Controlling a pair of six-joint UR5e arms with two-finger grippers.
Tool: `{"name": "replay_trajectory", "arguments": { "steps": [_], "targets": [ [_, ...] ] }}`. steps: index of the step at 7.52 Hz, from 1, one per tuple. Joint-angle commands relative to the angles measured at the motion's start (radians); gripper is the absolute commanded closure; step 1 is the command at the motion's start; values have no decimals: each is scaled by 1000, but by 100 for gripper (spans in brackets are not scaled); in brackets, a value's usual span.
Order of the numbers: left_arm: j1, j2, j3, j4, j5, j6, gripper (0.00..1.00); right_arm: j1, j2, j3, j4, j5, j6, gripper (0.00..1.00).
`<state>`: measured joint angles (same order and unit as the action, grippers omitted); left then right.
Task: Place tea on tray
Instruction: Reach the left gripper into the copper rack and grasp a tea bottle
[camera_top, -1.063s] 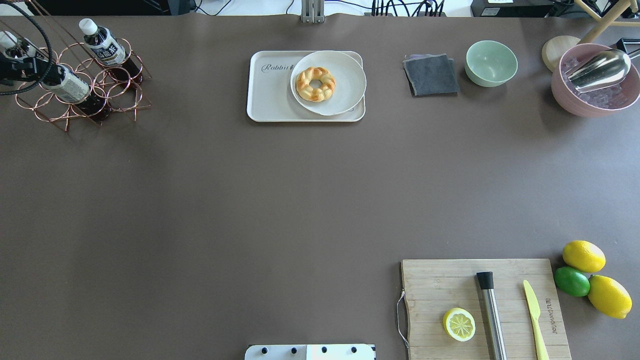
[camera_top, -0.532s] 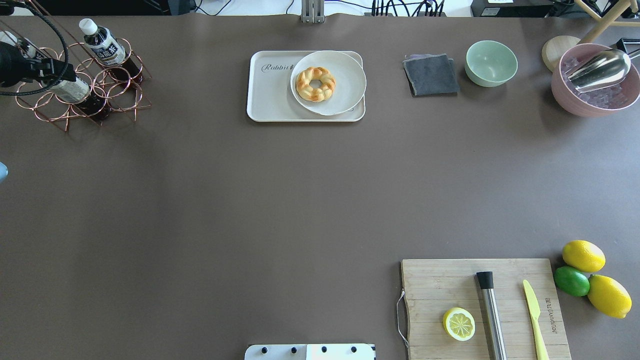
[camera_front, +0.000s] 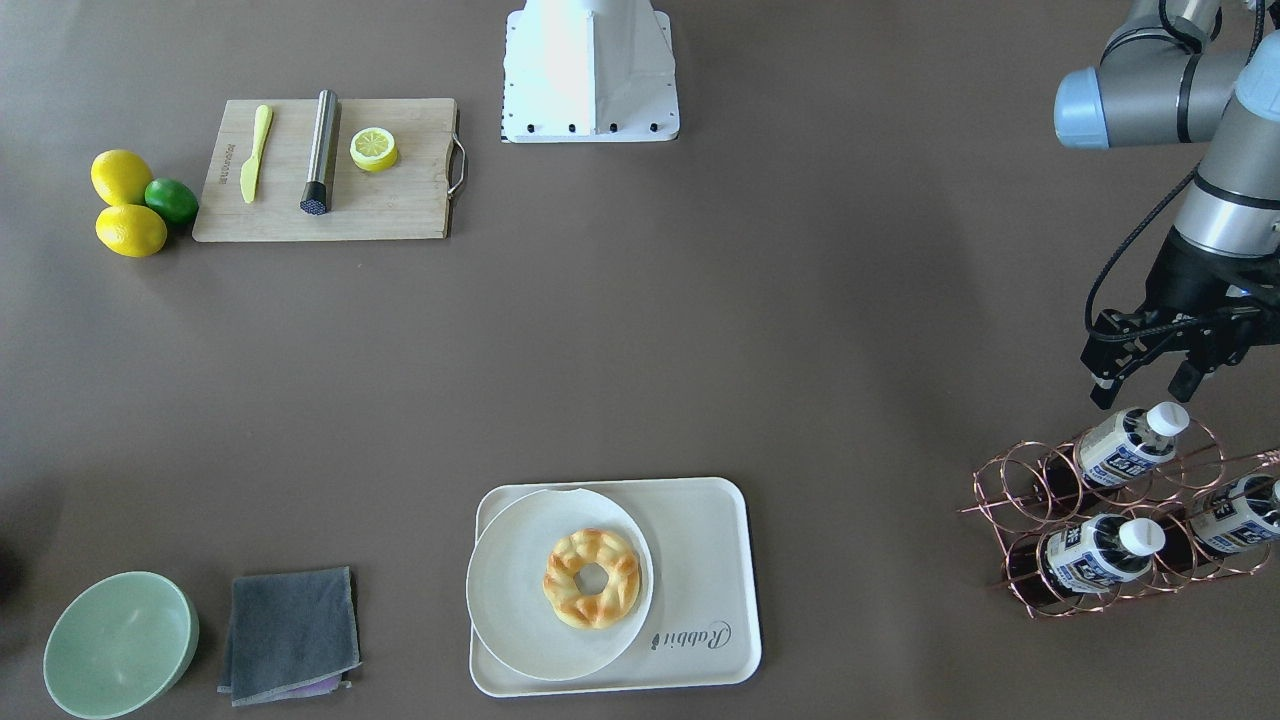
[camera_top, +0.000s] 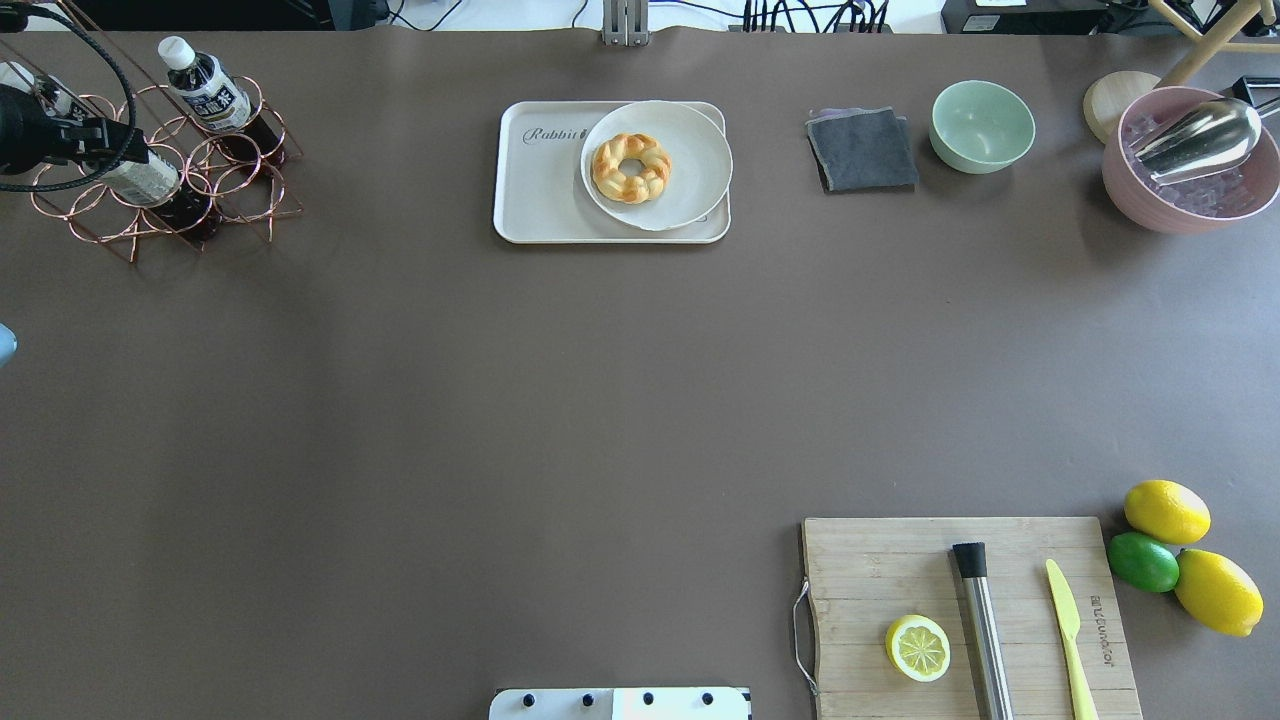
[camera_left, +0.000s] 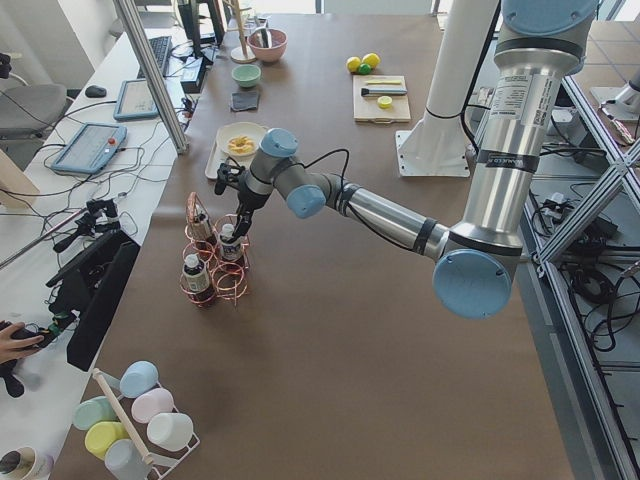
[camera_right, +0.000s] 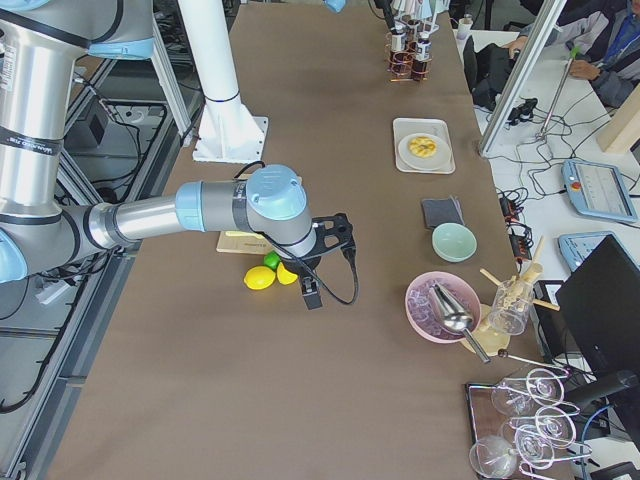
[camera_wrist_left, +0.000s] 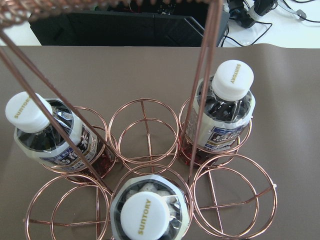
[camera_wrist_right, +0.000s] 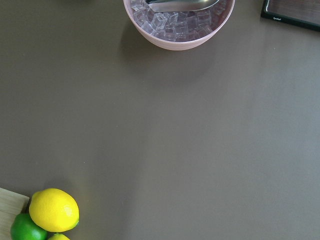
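Since the tea (camera_front: 1125, 440) was a small, full bottle, probably light, stiff and slick, its capped neck looked the surest hold; it leaned in the copper rack (camera_front: 1040, 480), the left claw (camera_front: 1140, 392) spread open just above that rack, the tray (camera_front: 700, 540) well apart.

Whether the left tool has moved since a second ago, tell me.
Yes: the left tool slid rightward in the overhead view, farther over the copper wire rack.

Doughnut (camera_top: 631, 168) on round plate (camera_top: 705, 165), grey cloth (camera_top: 862, 150) beside green bowl (camera_top: 982, 125)
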<state>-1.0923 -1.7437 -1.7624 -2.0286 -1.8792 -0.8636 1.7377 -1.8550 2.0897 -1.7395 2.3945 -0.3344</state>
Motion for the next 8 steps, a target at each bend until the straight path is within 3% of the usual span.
{"name": "replay_trajectory", "arguments": {
  "steps": [1, 7, 8],
  "targets": [
    [-1, 4, 4, 2, 2, 0, 15, 0, -3, 1, 0, 2, 0, 0],
    [-21, -10, 32, 10, -4, 45, 20, 0, -6, 4, 2, 2, 0, 0],
    [-21, -16, 34, 13, -3, 43, 28, 0, -7, 3, 2, 2, 0, 0]
  ]
}}
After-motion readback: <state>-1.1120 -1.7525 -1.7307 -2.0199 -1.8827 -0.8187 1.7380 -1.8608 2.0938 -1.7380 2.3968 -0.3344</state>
